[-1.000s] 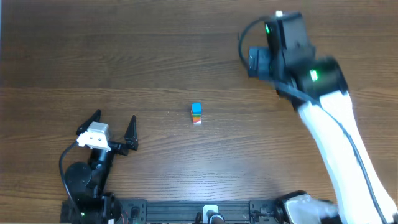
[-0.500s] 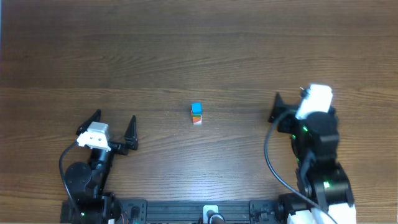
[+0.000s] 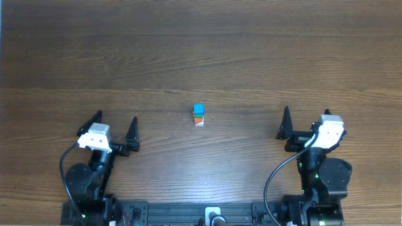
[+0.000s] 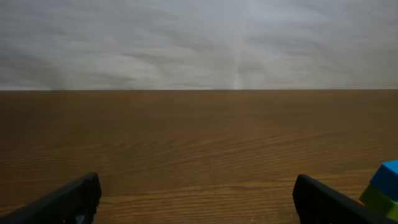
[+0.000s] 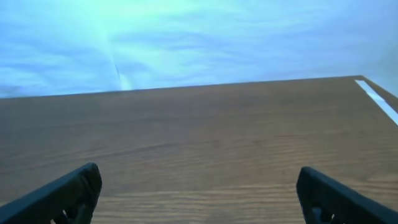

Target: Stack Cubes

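A small stack of cubes [image 3: 198, 115] stands upright at the table's middle, blue on top with green, orange and red layers under it. In the left wrist view the cube stack [image 4: 384, 188] shows its blue and green cubes off to one side. My left gripper [image 3: 114, 125] rests near the front left, open and empty, well left of the stack. Its fingers [image 4: 69, 202] stand wide apart over bare wood. My right gripper [image 3: 306, 123] sits near the front right, open and empty, well right of the stack, with its fingers [image 5: 62, 196] spread wide.
The brown wooden table [image 3: 201, 50] stretches far beyond the stack. A pale wall [image 4: 199, 43] rises behind the table's far edge. A strip of white tape [image 5: 377, 99] lies near the table's corner.
The right arm has pulled back from high over the far right and come down to the front right near its base. The stack and the left arm have stayed put.
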### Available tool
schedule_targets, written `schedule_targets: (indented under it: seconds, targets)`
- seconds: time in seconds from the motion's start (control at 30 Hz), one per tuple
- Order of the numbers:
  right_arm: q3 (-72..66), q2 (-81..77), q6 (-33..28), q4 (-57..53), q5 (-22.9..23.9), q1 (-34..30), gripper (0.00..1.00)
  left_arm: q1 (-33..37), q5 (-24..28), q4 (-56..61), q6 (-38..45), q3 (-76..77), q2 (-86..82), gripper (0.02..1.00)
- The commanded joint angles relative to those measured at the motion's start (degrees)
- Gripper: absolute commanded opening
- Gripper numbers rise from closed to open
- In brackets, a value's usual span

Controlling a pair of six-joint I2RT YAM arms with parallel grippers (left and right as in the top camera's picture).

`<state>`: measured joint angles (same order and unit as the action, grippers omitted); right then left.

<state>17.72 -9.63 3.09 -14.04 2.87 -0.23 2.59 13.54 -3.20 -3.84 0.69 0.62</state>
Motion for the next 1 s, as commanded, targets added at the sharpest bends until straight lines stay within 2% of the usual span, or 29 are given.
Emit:
schedule_targets:
  seconds: [0.03,0.3,0.43,1.0]
  targets:
    - [-4.6,4.5,-0.6,3.1,-0.9,-1.1,0.993,-0.3,0.6,0.1,1.0,-0.3,-0.2,1.000]
    - [-10.7,9.3,-0.6,4.7,0.4,-1.3,0.991,-0.3,0.6,0.1,1.0,-0.3,-0.2,1.000]
    - [-14.9,9.3,-0.6,4.6,3.3,-1.3,0.993,-0.3,0.6,0.1,1.0,-0.3,-0.2,1.000]
    - [-15.7,9.2,-0.6,6.6,3.2,-1.3,0.991,-0.3,0.6,0.1,1.0,-0.3,-0.2,1.000]
